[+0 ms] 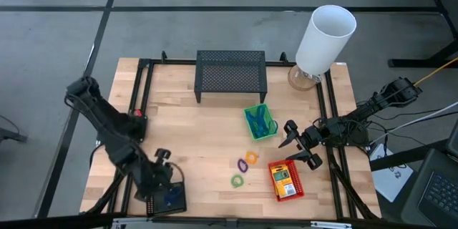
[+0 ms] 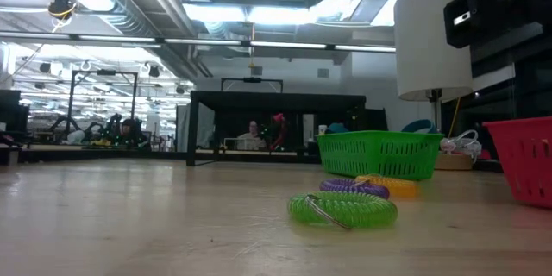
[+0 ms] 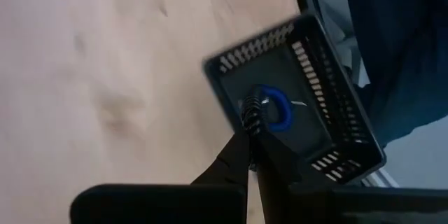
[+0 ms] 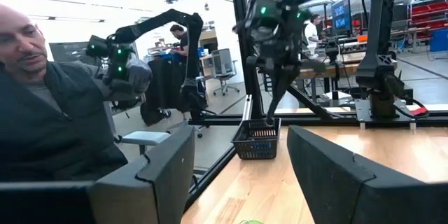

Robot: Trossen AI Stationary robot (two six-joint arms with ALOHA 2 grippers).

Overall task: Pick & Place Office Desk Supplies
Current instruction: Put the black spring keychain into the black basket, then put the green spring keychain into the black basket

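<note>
Left end effector [image 3: 253, 122] pinched above black basket [image 1: 166, 199], apparently to deposit blue ring [image 3: 275, 108]; right end effector [image 1: 300, 145] spread, idle beside red basket [image 1: 285, 179].

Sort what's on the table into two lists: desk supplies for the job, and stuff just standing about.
Job items:
black basket with blue ring, left gripper above it
green basket
red basket holding a yellow-and-green pack
purple ring, orange ring, green ring

Just standing about:
black mesh stand
white cylinder
</note>
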